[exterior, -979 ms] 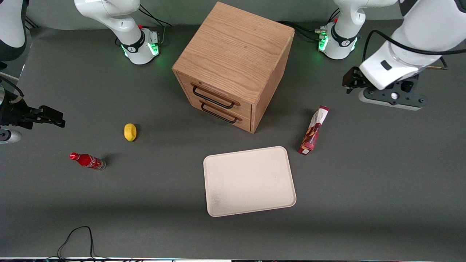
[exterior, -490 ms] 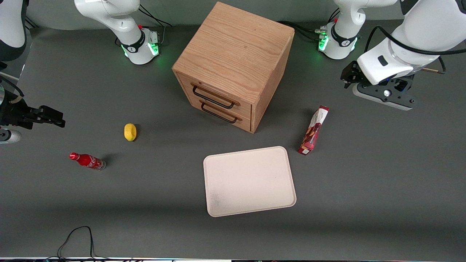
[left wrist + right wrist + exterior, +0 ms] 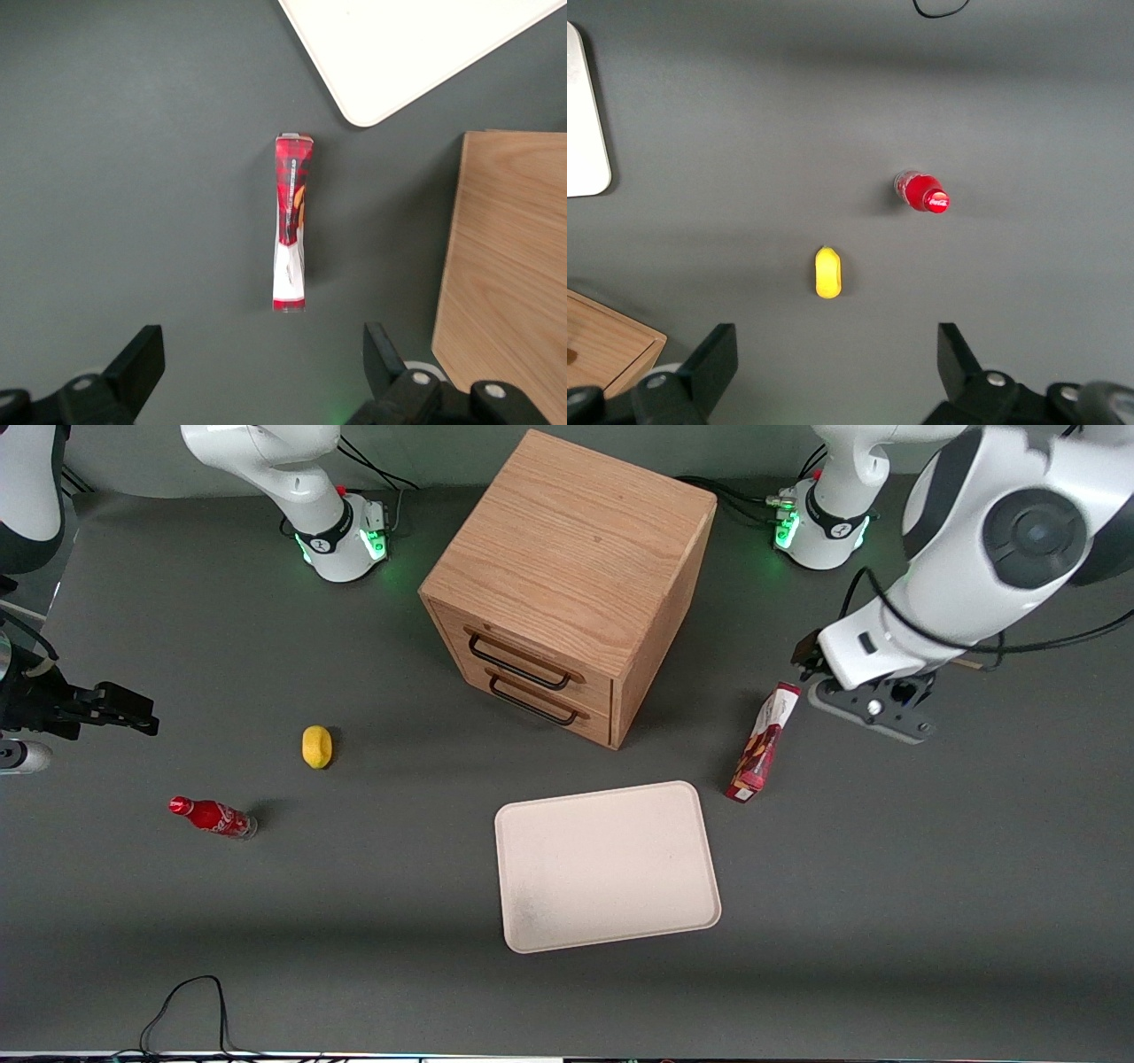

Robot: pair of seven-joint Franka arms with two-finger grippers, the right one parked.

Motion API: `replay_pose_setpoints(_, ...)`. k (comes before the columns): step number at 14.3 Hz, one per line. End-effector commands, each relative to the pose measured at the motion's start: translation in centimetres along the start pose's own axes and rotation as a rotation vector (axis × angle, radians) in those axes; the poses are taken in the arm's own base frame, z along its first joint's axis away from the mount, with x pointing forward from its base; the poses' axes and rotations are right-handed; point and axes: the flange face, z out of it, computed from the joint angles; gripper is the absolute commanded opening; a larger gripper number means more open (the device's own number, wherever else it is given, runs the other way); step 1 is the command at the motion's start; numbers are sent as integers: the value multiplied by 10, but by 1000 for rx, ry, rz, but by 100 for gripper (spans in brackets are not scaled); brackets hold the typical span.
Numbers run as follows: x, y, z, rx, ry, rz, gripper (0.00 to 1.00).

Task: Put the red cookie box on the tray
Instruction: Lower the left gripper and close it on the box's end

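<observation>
1. Front view: your left gripper (image 3: 811, 662) hangs in the air just past the white end of the red cookie box (image 3: 764, 742), apart from it. From the box's middle the gripper sits at about 1 o'clock. The box lies flat on the grey table (image 3: 930, 886), its dark-red end just beside the tray (image 3: 608, 865) corner but not on it, at about 2 o'clock from the tray's centre.
2. Front view, hard to see: the white wrist covers most of the gripper, so here you cannot tell how the fingers stand. The print on the box is too small to read.
3. Front view, the rest: the wooden drawer cabinet (image 3: 567, 584) stands near the box, toward the parked arm's end. The lemon (image 3: 316, 746) and the red soda bottle (image 3: 213, 817) lie well off that way; the bottle's white script looks like Coca-Cola.
4. Left wrist view: the jaws are spread wide and hold nothing. The cookie box (image 3: 291, 221) lies lengthwise in line with the gap between the two fingers (image 3: 137, 359), ahead of the tips and touching neither.
5. Left wrist view, cut off: only a corner of the tray (image 3: 399, 53) and one edge of the cabinet (image 3: 505, 266) show. The box's lettering cannot be read.
6. Right wrist view: the bottle (image 3: 923, 192) cap reads Coca-Cola; the lemon (image 3: 827, 272) lies near it.
</observation>
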Motion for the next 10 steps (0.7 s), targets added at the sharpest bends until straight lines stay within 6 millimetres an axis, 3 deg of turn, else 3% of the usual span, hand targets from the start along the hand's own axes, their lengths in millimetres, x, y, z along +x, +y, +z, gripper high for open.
replay_pose_setpoints(1,-19,2,60,6,35,32,100)
replay_pose_setpoints(5,-18,5,144,-2,54,66,100)
replay_pose_setpoints(8,-16,18,190,-11,67,92,100)
replay_pose_setpoints(10,-15,17,216,-14,79,93,100)
